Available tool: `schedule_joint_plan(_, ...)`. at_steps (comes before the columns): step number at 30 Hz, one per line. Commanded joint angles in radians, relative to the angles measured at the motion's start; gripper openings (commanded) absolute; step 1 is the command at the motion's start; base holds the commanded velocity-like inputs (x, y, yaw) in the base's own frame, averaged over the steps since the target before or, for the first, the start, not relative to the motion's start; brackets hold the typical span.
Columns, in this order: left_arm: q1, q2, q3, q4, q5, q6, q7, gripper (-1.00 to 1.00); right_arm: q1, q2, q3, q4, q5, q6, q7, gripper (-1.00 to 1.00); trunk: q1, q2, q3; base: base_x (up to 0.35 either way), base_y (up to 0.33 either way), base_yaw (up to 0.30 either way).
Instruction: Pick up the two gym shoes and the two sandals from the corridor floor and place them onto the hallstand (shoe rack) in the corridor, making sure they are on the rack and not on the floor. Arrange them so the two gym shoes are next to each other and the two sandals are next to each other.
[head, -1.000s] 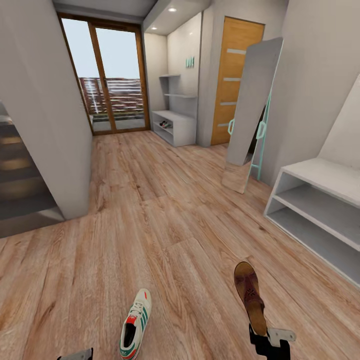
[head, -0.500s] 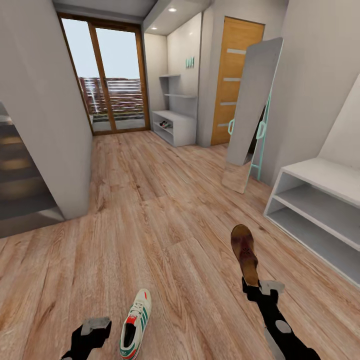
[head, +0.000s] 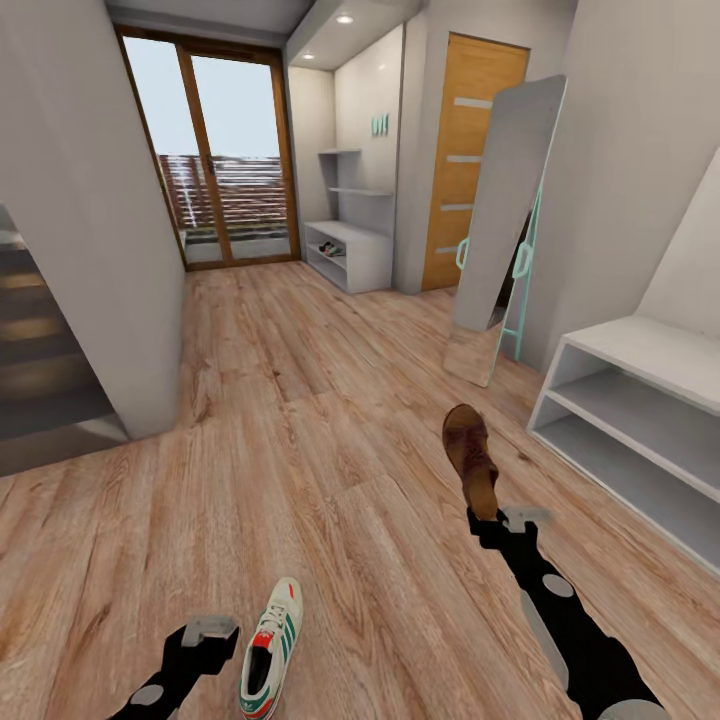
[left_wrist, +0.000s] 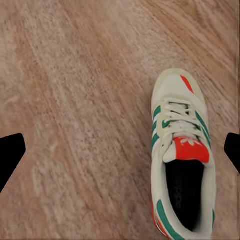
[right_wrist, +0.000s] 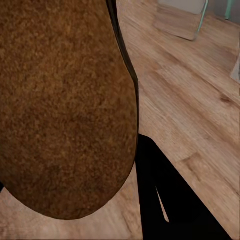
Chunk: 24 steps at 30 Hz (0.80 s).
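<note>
- Underfoot, the corridor floor (head: 300, 420) of light brown wood-grain planks ran from the robot to a glazed door (head: 215, 150) at the far end, with grey steps (head: 40, 380) at the left edge of the head view.
- Beside that door, well away from the robot, stood the hallstand (head: 350, 240), a light grey bench with open shelves below and staggered wall shelves above; something small and dark sat on one lower shelf, too distant to identify.
- Nearer, on the right, was a plain low grey bench (head: 640, 420) with two bare shelves, and beyond it a tall mirror (head: 505, 220) leaned against the wall beside an orange wooden door (head: 465, 150).
- Raised off the floor, a brown sandal (head: 470, 458) was gripped at its heel end by the right gripper (head: 500, 520), its toe pointing away from the robot; in the right wrist view the sandal's (right_wrist: 65, 105) rough brown footbed lay hard against one dark finger (right_wrist: 170, 200).
- One gym shoe (head: 270, 662) lay upright on the planks close to the robot, toe pointing away.
- Just left of it hung the left gripper (head: 205, 640), spread wide and holding nothing; in the left wrist view its fingertips (left_wrist: 10, 155) stood far apart, with the gym shoe (left_wrist: 182, 155) between them, nearer to one.
</note>
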Motion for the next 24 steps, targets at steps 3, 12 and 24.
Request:
schedule_joint_plan(3,0.0,-0.001,-0.023,0.0,-0.009,-0.005,-0.015,1.0,0.0,0.001,0.002,0.001,-0.013,0.002,0.018,-1.0,0.0,0.0,-0.001,0.0,0.0,0.0)
schedule_joint_plan(12,-0.01,-0.001,-0.054,0.0,-0.009,0.005,-0.054,1.0,0.0,0.0,-0.001,0.013,-0.014,0.005,0.026,-1.0,0.0,0.0,-0.001,0.0,0.0,-0.149)
schedule_joint_plan(24,-0.014,-0.005,-0.053,0.0,-0.008,0.01,-0.054,1.0,0.0,0.0,-0.003,0.012,-0.016,0.003,0.021,-1.0,0.042,-0.077,-0.046,0.0,0.0,-0.048)
